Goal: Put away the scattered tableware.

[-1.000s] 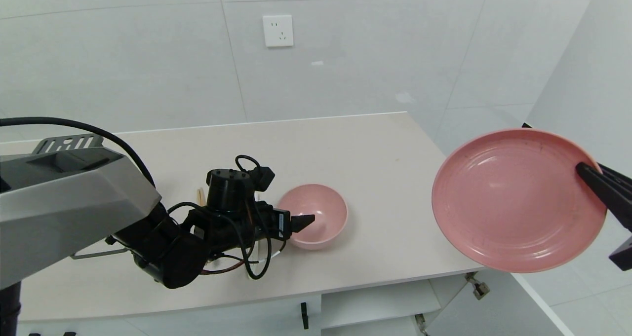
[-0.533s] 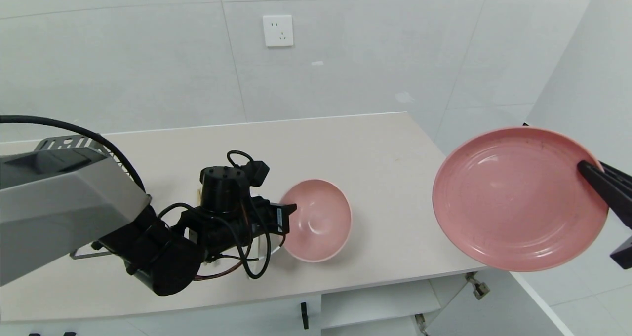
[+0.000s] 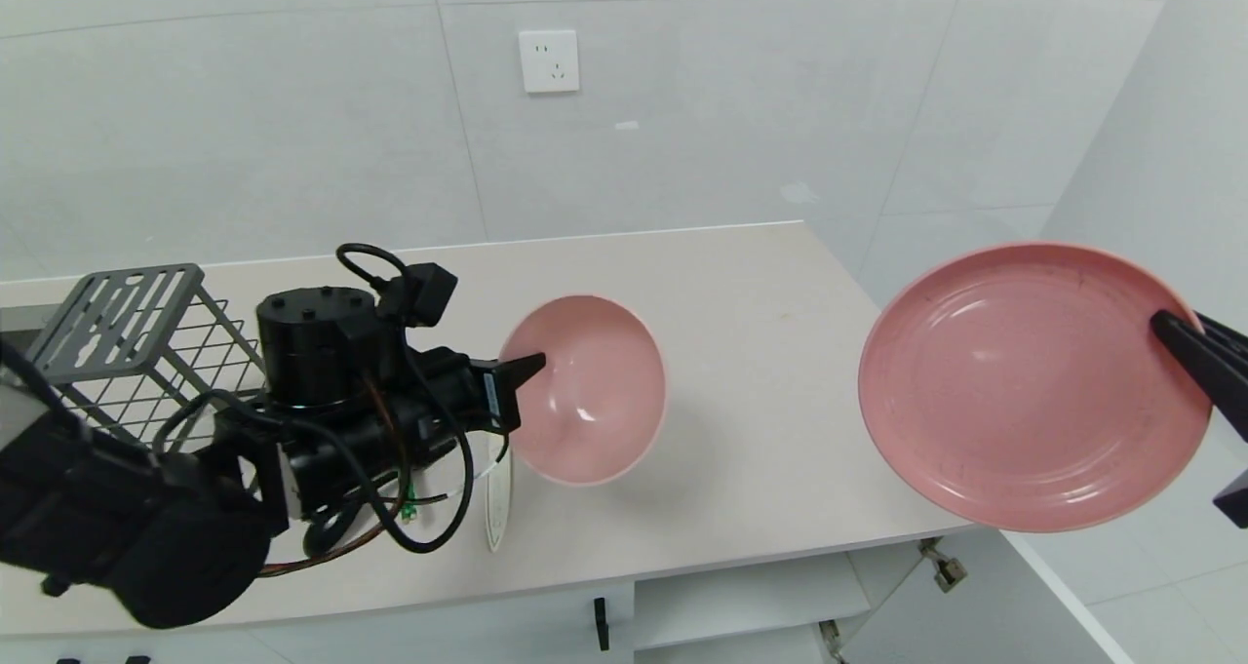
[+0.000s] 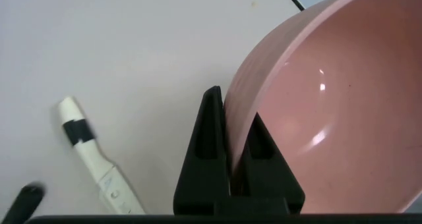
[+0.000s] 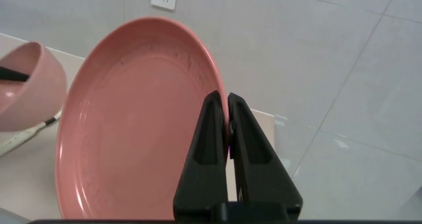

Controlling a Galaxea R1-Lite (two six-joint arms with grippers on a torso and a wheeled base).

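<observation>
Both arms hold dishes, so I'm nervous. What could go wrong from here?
The pink plate is pinched at its rim by the right pincer, out past the counter edge; a slip could drop it. The tilted pink bowl hangs by its rim from the left pincer and might twist loose.

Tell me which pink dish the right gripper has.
The flat pink plate, pinched at its rim by the right gripper; the deeper pink bowl is in the left gripper.

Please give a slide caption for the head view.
Left hand holds a tilted pink bowl over the counter; right hand holds a pink plate.
</observation>
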